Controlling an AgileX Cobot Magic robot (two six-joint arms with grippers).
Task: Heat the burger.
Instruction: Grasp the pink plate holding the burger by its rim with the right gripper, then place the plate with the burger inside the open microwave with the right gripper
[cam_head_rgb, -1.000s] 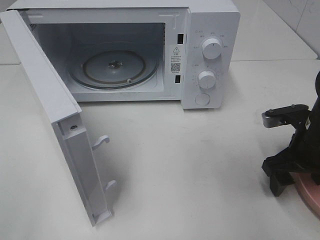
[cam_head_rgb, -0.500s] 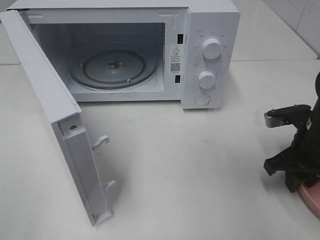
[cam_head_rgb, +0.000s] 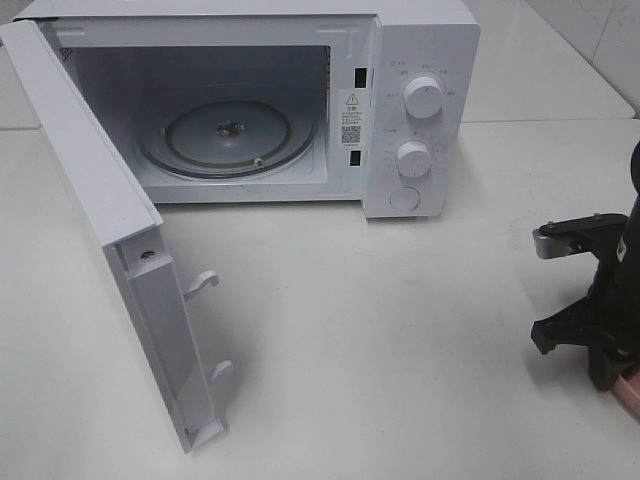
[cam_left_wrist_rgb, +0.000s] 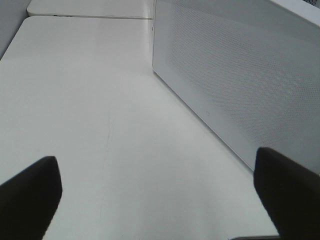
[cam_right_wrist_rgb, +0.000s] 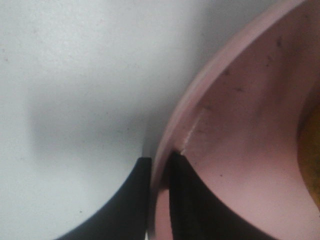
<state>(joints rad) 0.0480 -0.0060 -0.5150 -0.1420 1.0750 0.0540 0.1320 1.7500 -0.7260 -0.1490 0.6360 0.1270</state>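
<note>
1. Gaping wide, the left end effector (cam_left_wrist_rgb: 157, 162) holds nothing and hangs over the table (cam_left_wrist_rgb: 75, 100), beside a perforated white panel (cam_left_wrist_rgb: 235, 85).
2. The microwave (cam_head_rgb: 420, 60) stands at the back, its door (cam_head_rgb: 100, 200) swung open leftward and its glass turntable (cam_head_rgb: 228, 135) in view.
3. At the table's right edge, the right end effector (cam_right_wrist_rgb: 159, 165) pinches the pink plate (cam_right_wrist_rgb: 240, 125) by its rim, one finger on each side.
4. The burger (cam_right_wrist_rgb: 312, 145) sits on that plate; only a golden sliver shows.

High view down on microwave (cam_head_rgb: 300, 100) and table (cam_head_rgb: 400, 330), left wrist skimming that table, right wrist close on plate (cam_right_wrist_rgb: 186, 105) rim.
</note>
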